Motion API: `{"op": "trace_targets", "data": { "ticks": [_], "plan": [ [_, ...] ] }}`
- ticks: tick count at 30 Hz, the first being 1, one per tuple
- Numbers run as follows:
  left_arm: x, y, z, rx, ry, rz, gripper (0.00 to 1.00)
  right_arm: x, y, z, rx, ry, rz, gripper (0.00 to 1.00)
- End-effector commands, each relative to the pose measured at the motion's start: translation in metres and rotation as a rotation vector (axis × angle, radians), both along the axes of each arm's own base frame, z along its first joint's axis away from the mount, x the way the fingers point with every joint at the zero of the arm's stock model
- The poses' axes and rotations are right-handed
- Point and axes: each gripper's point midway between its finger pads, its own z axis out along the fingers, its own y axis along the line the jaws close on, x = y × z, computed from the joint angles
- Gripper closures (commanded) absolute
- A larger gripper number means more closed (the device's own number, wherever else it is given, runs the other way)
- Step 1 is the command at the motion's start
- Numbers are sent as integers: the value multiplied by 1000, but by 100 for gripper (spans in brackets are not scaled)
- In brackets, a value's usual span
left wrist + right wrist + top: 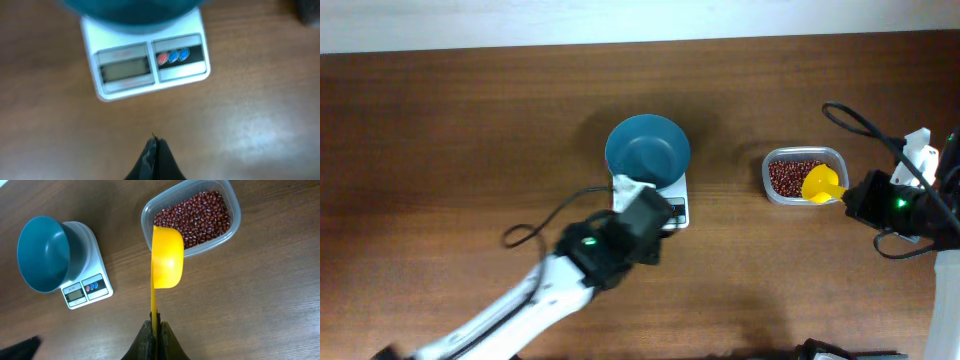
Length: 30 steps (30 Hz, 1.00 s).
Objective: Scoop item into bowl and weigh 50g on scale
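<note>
The yellow scoop [167, 257] is gripped by the right hand [155, 322], and it has no beans in it.

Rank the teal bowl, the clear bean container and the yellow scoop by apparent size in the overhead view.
1. Teal bowl, marginally; raised on the scale, it is nearer the camera, so its lead is unsure.
2. Clear container, nearly alike.
3. Yellow scoop, clearly smallest.

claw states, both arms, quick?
Left claw: closed, empty, in front of the scale.
Right claw: closed on the yellow scoop handle.
</note>
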Motion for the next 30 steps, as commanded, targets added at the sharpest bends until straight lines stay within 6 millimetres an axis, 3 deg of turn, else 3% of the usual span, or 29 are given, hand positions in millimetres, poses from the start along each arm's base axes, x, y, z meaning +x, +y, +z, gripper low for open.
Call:
{"op": "trace_targets", "data": {
  "ticks": [1,8,13,30],
  "plan": [
    [16,-14,-31,178,-93,-97,100,2,0,4,5,-19,6,96],
    [34,-28,-67,293,-129,-214,100,5,-1,5,-3,-31,4,96],
    [47,-45,-66,287,-201,-289,100,5,-1,5,-4,-32,5,96],
    [49,-48,-96,350,-177,-349,100,9,-3,7,-11,-52,4,96]
  ]
}}
